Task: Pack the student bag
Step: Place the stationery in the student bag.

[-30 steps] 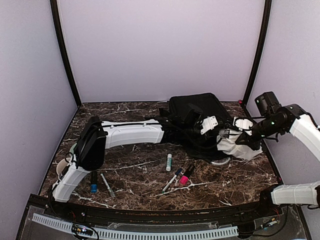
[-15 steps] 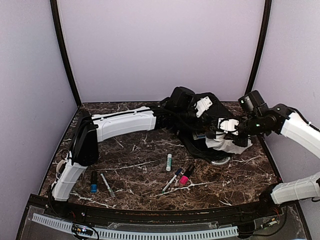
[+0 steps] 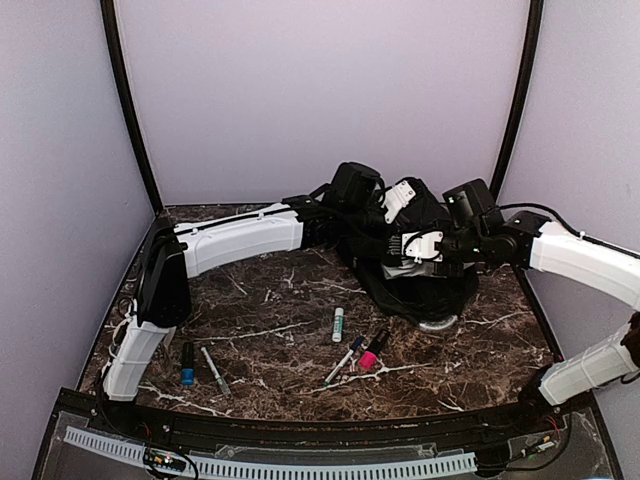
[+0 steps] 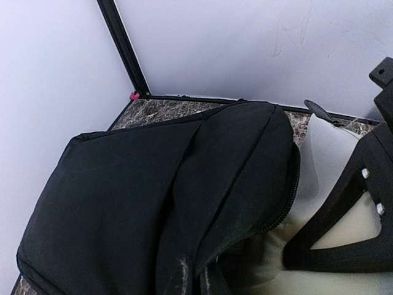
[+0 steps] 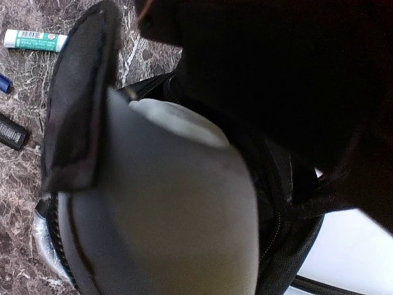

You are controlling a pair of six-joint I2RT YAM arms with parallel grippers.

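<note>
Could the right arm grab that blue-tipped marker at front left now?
Probably not: the blue-tipped marker lies by the left arm's base, far across the table, and the right arm is busy holding a white pouch at the black backpack.

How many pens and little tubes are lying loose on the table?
5: a blue-capped marker and grey pen front left; a white-green tube mid-table; a blue-tipped pen and pink-capped marker just nearer. Others may hide by the bag.

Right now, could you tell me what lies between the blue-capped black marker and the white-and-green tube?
A slim grey pen beside the blue-capped black marker, then bare marble tabletop to the white-and-green tube, in the top view.
</note>
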